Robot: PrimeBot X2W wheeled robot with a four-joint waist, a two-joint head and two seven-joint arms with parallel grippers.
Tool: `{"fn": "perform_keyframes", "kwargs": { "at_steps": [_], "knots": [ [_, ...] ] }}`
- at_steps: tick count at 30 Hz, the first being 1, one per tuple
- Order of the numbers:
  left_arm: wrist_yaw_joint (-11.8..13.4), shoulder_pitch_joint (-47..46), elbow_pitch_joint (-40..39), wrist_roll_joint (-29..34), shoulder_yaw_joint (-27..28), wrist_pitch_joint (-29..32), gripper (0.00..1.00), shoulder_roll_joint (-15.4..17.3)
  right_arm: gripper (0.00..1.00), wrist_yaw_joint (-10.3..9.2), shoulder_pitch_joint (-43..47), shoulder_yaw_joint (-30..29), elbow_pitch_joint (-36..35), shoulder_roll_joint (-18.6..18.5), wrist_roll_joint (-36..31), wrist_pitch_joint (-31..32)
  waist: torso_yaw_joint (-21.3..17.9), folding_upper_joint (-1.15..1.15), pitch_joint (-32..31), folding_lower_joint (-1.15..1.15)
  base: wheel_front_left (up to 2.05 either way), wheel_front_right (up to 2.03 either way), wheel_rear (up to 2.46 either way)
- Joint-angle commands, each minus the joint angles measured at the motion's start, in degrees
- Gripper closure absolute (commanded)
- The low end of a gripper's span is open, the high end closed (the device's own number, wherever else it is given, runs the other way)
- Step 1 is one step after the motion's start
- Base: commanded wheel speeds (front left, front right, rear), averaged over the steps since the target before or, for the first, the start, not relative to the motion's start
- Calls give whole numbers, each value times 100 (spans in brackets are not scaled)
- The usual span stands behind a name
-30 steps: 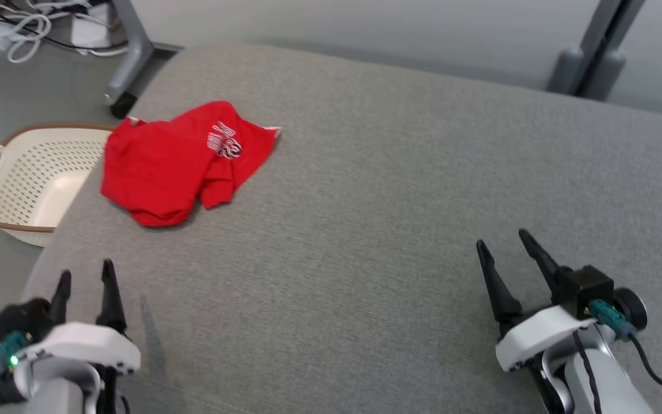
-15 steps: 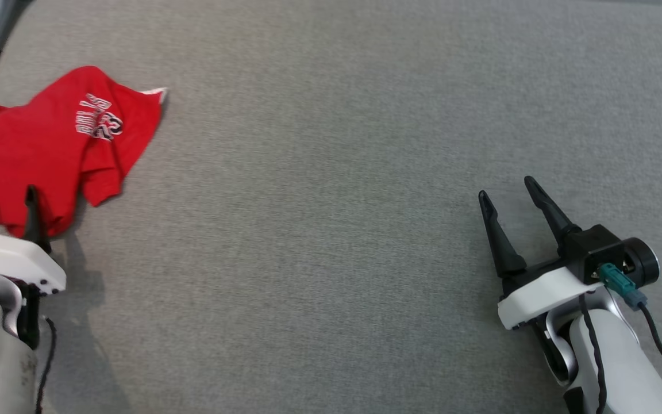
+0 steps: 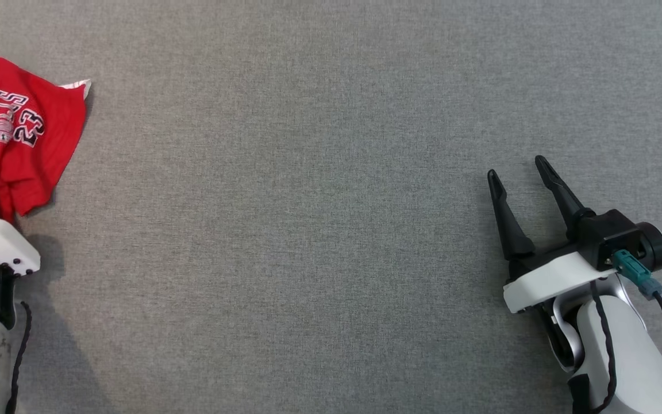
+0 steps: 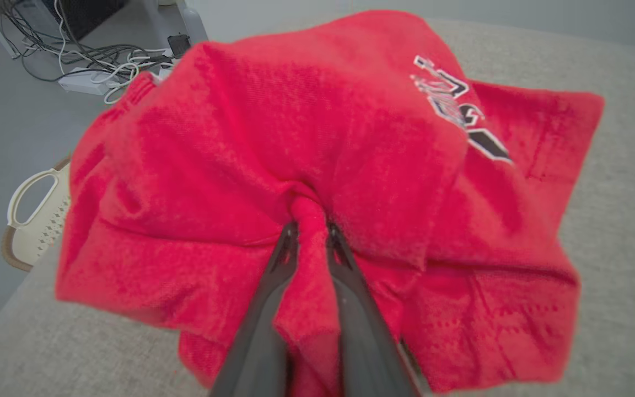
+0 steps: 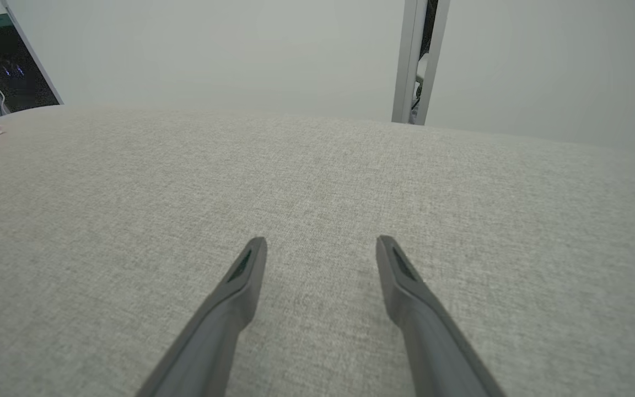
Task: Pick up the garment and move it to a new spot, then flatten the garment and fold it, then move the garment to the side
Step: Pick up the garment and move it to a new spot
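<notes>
Found the jaws of the left gripper (image 4: 307,229) pinched nearly together on a bunched fold of the crumpled red cloth garment (image 4: 361,132), with a ridge of red cloth squeezed up between the two dark fingers (image 4: 265,320). Noted the rest of that garment spread around the pinch in loose folds, with white-and-dark printed lettering (creased, not legible in full) on its upper right in the left wrist view. Placed the garment at the far left edge of the head view, on the grey woven fabric surface (image 3: 308,201) and close to that surface's edge, going by the wrist view. Saw beyond that edge a cream perforated plastic basket with a loop handle (image 4: 31,215) down on the floor, and a tangle of white and dark cables (image 4: 86,55) further off. Found the jaws of the right gripper (image 3: 516,167) spread wide with nothing between them, over bare grey fabric, contact with it not clear, well apart from the garment. Noted a pale upright post (image 5: 412,60) behind the surface in the right wrist view.
</notes>
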Motion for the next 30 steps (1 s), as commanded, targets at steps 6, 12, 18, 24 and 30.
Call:
{"fn": "perform_keyframes", "kwargs": {
  "at_steps": [6,12,18,24,30],
  "knots": [
    [-9,-183,-594,3,-377,-157,100,-26,0,-2,154,9,98,-47,196,3,4,0,-377,0,0,0,0],
    [-7,-22,-1662,-235,-1050,-164,100,-122,0,-2,276,98,128,-44,463,2,-153,0,-750,0,0,0,0],
    [-8,97,-2247,-400,-1846,-161,100,-376,0,-2,409,105,190,-45,667,2,-450,0,-1061,0,0,0,0],
    [-6,289,-2607,-543,-2632,-162,100,-891,0,-2,564,105,252,-46,801,2,-812,0,-1298,0,0,0,0],
    [-5,583,-2900,-869,-3289,-163,100,-1418,0,-2,699,123,300,-44,904,2,-1127,0,-1456,0,0,0,0]
  ]
}}
